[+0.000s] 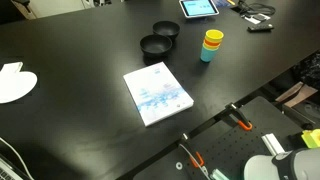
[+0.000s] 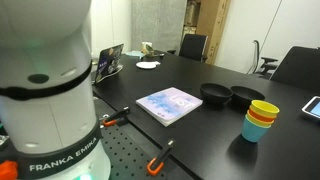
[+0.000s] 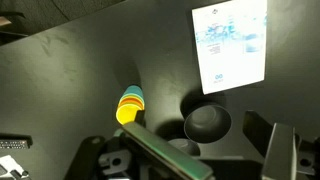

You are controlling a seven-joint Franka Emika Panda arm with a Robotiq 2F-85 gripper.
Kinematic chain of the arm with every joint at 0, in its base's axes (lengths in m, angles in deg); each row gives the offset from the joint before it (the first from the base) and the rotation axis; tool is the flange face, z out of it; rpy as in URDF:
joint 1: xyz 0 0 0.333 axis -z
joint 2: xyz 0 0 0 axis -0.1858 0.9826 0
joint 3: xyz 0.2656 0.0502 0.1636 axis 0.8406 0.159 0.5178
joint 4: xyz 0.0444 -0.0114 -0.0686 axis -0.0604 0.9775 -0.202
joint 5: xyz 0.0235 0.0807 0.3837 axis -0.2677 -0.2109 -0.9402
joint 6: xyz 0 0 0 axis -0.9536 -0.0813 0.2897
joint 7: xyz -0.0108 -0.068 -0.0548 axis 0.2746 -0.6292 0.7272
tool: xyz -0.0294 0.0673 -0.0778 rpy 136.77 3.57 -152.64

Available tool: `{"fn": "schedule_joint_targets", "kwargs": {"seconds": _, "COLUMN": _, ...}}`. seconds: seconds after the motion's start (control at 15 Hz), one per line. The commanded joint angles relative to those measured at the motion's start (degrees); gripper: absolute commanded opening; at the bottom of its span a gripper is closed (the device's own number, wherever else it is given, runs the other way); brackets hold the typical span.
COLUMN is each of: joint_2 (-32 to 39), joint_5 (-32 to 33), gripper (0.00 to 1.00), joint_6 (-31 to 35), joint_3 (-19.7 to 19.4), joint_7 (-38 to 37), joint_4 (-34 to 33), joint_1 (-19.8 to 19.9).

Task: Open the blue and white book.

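The blue and white book (image 1: 157,94) lies closed and flat on the black table (image 1: 80,110), near its front edge. It shows in both exterior views (image 2: 169,104) and at the upper right of the wrist view (image 3: 230,45). My gripper (image 3: 215,155) shows only in the wrist view. Its two fingers stand wide apart and hold nothing. It hangs high above the table, over the black bowls and well away from the book.
Two black bowls (image 1: 159,39) (image 2: 228,96) (image 3: 208,122) sit behind the book. Stacked coloured cups (image 1: 211,44) (image 2: 262,120) (image 3: 130,105) stand beside them. A white plate (image 1: 14,83) and a blue-screen tablet (image 1: 198,8) lie farther off. Orange clamps (image 1: 241,122) grip the table edge.
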Motion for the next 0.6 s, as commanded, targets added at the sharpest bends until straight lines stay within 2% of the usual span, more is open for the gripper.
{"fn": "schedule_joint_targets", "kwargs": {"seconds": 0.0, "joint_2": 0.0, "joint_5": 0.1, "gripper": 1.00, "joint_6": -0.1, "joint_3": -0.1, "joint_7": -0.1, "joint_4": -0.3, "joint_1": -0.1}}
{"fn": "schedule_joint_targets", "kwargs": {"seconds": 0.27, "joint_2": -0.3, "joint_5": 0.1, "gripper": 1.00, "joint_6": -0.1, "joint_3": -0.1, "joint_7": -0.1, "joint_4": -1.1, "joint_1": -0.1}}
{"fn": "schedule_joint_targets", "kwargs": {"seconds": 0.53, "joint_2": 6.7, "joint_5": -0.9, "gripper": 1.00, "joint_6": 5.1, "joint_3": 1.1, "joint_7": -3.4, "joint_4": 0.5, "joint_1": -0.4}}
